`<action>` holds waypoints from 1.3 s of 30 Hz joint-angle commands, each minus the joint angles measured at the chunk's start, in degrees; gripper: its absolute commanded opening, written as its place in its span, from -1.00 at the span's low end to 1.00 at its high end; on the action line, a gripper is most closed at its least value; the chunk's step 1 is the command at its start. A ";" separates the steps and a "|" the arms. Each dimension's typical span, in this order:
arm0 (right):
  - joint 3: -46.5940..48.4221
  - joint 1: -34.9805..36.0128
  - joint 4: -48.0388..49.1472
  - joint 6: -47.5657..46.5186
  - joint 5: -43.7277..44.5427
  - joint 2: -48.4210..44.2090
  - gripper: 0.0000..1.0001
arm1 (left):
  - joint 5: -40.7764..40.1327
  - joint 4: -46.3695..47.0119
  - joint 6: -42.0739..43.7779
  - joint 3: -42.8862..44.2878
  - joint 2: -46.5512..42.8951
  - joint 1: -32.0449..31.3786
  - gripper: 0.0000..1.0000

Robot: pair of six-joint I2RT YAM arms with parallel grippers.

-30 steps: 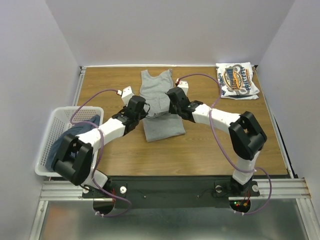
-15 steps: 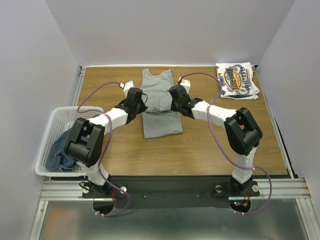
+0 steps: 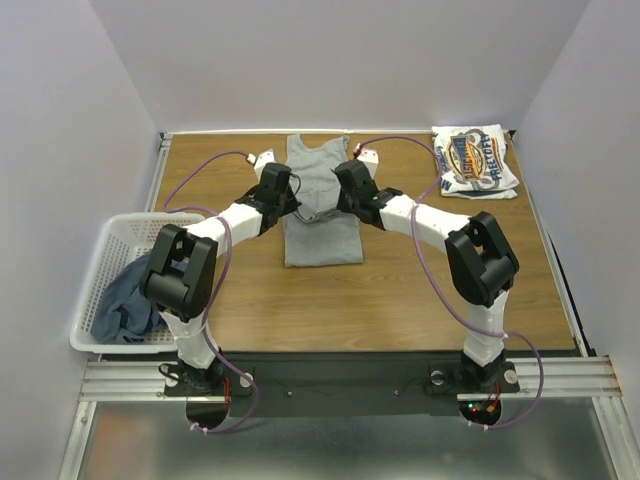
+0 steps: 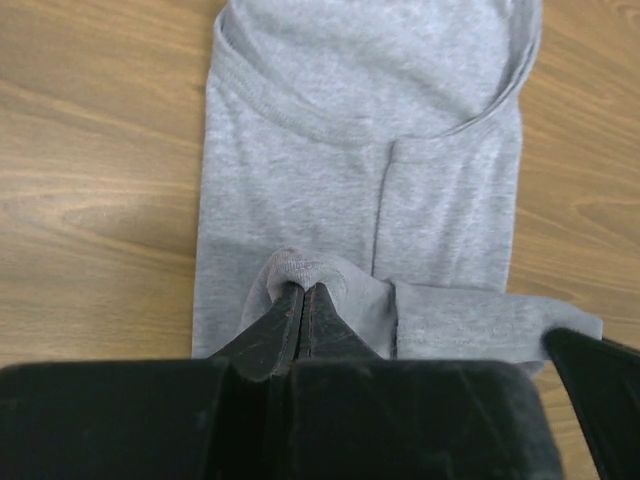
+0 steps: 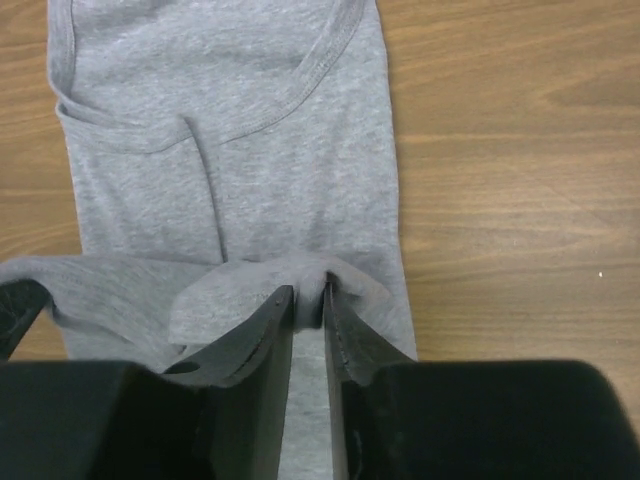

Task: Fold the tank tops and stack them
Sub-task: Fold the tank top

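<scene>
Grey top (image 3: pixel 320 225) at the far middle of the desk (image 3: pixel 400 290), its near end doubled back toward the neckline by both pincers.

Since a second ago both arms have reached farther from their bases. The lifted edge has travelled up over the body, so the top's near fold now sits farther from the arms, and the left arm still reaches over the basket (image 3: pixel 100 255), covering part of the blue top (image 3: pixel 125 305) inside. The grey top is plain, narrowed to a long strip with a straight fold edge down its middle and the scooped neck at the far end. The left pincer (image 4: pixel 303 290) is pressed together on a small hump of cloth. The right pincer (image 5: pixel 310 295) nips the raised fold at its tips, jaws a crack apart. The white top (image 3: pixel 475 160) lies folded at the far right corner.
</scene>
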 commanded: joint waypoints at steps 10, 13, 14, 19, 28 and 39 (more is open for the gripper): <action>6.97 -2.80 0.29 -2.38 0.42 3.00 0.25 | -2.18 -2.77 -1.19 2.46 0.44 3.85 0.07; 7.33 -2.98 -0.06 -3.78 1.04 2.03 0.35 | -1.82 -2.68 -0.66 3.08 -0.53 4.47 0.22; 7.24 -2.98 0.02 -3.96 1.13 1.59 0.35 | -1.91 -2.68 -0.40 3.08 -1.66 4.56 0.22; 5.23 -2.89 -0.24 -4.49 -4.04 -0.60 0.34 | -0.77 -2.77 -1.80 0.10 -7.02 4.47 0.07; -0.23 -1.49 -0.33 -2.47 -5.81 -1.05 0.20 | -0.76 0.22 -8.48 -14.31 -15.29 -2.81 -0.62; 8.55 -1.66 -0.94 -5.63 1.03 8.53 0.10 | -2.61 3.48 -14.98 -23.28 -12.32 -10.29 -1.00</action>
